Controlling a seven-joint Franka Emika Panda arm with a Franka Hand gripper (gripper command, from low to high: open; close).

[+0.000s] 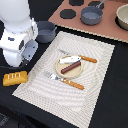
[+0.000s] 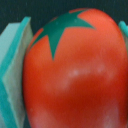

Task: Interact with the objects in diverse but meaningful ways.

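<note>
**Tomato held between the fingers, table laid beside the arm**

A dark tabletop (image 1: 112, 100) carries everything, with a pale woven placemat (image 1: 95, 80) spread across its middle. In the wrist view, closest of all, a red tomato (image 2: 75, 75) with a green star-shaped top fills almost the whole picture. Teal-edged gripper fingers (image 2: 12, 75) press against it on either side, so the gripper (image 2: 70, 75) is clamped on the tomato. In the exterior view the gripper itself shows below the white arm (image 1: 17, 37), which stands over the table at the exterior view's left.

Nearest the camera in the exterior view, a yellow scored bread loaf (image 1: 15, 77) lies on the bare tabletop just off the placemat's edge. On the placemat, an orange-handled fork (image 1: 65, 80) lies just beside a round tan plate (image 1: 71, 70). The plate holds a brown sausage (image 1: 71, 66) and, touching it, a pale flat piece (image 1: 69, 59). An orange-handled knife (image 1: 80, 56) lies at the plate's far side.

Farther back, a small grey pot (image 1: 46, 31) sits on the tabletop beside the arm. Beyond it, a pinkish toy stove (image 1: 107, 31) with black round burners (image 1: 66, 13) carries a second grey pot (image 1: 92, 15), and a tan bowl (image 1: 123, 17) shows at the frame's edge.
</note>
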